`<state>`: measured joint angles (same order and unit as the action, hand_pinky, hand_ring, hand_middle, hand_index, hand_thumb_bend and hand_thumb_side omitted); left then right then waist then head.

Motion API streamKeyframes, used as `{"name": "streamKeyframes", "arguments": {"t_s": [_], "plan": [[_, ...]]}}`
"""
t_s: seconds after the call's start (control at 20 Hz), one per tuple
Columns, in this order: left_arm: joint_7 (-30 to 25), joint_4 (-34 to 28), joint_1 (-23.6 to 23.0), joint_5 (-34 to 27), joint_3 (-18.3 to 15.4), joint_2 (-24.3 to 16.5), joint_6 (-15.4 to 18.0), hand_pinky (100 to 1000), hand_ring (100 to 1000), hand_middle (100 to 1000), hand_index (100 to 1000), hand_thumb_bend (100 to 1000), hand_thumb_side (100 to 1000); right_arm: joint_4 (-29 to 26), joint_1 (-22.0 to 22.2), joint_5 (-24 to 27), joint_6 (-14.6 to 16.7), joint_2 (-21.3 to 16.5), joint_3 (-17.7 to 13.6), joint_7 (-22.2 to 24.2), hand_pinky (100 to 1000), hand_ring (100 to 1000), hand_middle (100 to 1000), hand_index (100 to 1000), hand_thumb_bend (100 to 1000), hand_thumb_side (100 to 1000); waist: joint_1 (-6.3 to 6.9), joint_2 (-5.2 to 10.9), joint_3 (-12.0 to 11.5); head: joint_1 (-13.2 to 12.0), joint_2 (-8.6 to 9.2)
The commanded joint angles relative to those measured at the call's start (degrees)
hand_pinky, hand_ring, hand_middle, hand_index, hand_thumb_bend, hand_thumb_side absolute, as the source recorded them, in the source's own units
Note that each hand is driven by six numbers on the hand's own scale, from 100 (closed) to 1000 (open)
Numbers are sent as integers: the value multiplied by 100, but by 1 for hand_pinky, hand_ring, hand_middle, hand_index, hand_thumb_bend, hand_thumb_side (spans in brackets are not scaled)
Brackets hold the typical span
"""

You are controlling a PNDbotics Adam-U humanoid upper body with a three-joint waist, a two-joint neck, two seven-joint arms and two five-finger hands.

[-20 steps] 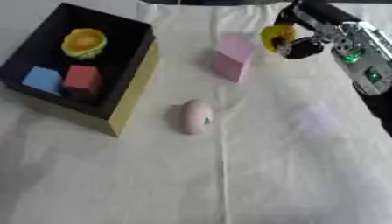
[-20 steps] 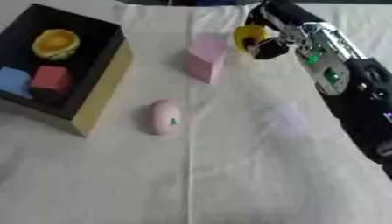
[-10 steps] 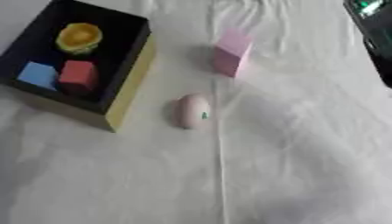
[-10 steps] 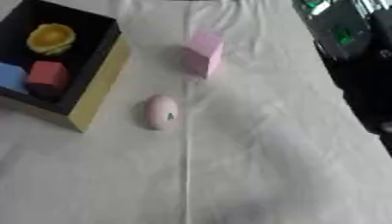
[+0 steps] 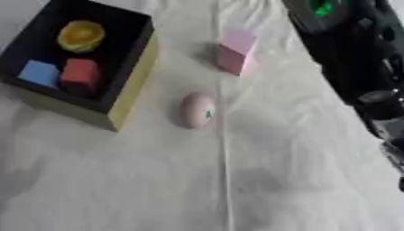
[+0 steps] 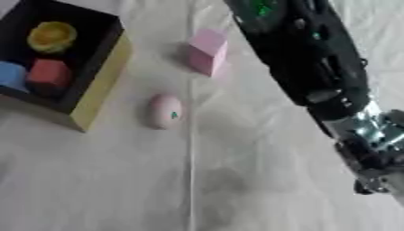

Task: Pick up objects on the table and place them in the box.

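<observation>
The right arm (image 6: pixel 315 67) now slants across the right side of the counter (image 5: pixel 158 189), from the far edge down toward the near right corner. 1 second ago its hand hung at the far right edge with a yellow thing in its fingers; now that hand is out of view, so whether its fingers are apart or clamped cannot be told. The left hand does not show either.

The box (image 5: pixel 130 85) sits at the far left corner and holds 3 things: a yellow cup (image 5: pixel 80 35), a blue block (image 5: pixel 39 73) and a red block (image 5: pixel 80 73). 2 things wait on the cloth: a pink block (image 5: pixel 234 50) near the far edge and a pink egg (image 5: pixel 196 109) just beside the box. By my reading, the yellow thing is mid-transfer.
</observation>
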<state>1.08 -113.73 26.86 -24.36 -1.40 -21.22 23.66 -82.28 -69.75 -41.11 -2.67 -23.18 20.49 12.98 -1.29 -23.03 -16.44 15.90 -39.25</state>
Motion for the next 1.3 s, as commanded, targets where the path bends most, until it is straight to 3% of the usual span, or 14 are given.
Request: {"name": "streamKeyframes", "arguments": {"t_s": [0.05, 0.4, 0.6, 0.65, 0.7, 0.75, 0.8, 0.9, 1.0, 1.3], "plan": [[-103, -86, 156, -105, 26, -159, 47, 723, 699, 658, 804, 445, 436, 423, -175, -335, 150, 401, 58, -46, 723, 566, 330, 426, 100, 100, 57, 190, -55, 103, 45], [-229, -86, 285, -247, 54, -120, 31, 724, 700, 659, 805, 448, 436, 1532, -8, -1507, 458, 1026, 168, -289, 726, 580, 348, 440, 100, 100, 9, 174, -180, 170, 88], [-241, -86, 294, -257, 62, -91, -29, 724, 699, 657, 804, 444, 443, 1929, 129, -1822, 622, 1177, 176, -334, 732, 594, 383, 469, 100, 100, -14, 142, -185, 123, 106], [-244, -86, 282, -251, 66, -81, -49, 723, 699, 657, 804, 439, 449, 1980, 153, -1837, 664, 1195, 180, -311, 753, 693, 525, 602, 100, 100, -15, 132, -183, 107, 112], [-245, -86, 274, -244, 69, -73, -65, 723, 699, 657, 804, 438, 450, 2020, 166, -1835, 712, 1207, 179, -250, 760, 716, 560, 637, 100, 100, -14, 124, -181, 97, 117], [-246, -86, 258, -234, 76, -67, -91, 723, 698, 655, 803, 431, 460, 2052, 164, -1889, 805, 1201, 205, -100, 854, 904, 831, 872, 239, 100, -15, 116, -177, 92, 111], [-246, -86, 242, -221, 80, -60, -119, 723, 698, 655, 804, 431, 461, 2045, 155, -1976, 915, 1193, 191, 81, 863, 917, 843, 882, 248, 100, -13, 110, -171, 90, 103], [-241, -86, 204, -195, 84, -49, -168, 723, 698, 655, 804, 428, 467, 1954, 124, -2079, 1048, 1164, 85, 294, 891, 951, 861, 907, 329, 261, -8, 107, -153, 76, 89], [-228, -86, 182, -176, 83, -42, -199, 723, 698, 655, 804, 430, 466, 1849, 104, -2063, 1102, 1124, 2, 380, 890, 949, 860, 908, 325, 319, -4, 117, -135, 50, 80], [-204, -86, 144, -154, 80, -38, -219, 723, 698, 655, 804, 433, 465, 1418, 57, -1750, 974, 967, -68, 364, 872, 926, 837, 897, 263, 244, 6, 167, -95, 9, 50]]}}
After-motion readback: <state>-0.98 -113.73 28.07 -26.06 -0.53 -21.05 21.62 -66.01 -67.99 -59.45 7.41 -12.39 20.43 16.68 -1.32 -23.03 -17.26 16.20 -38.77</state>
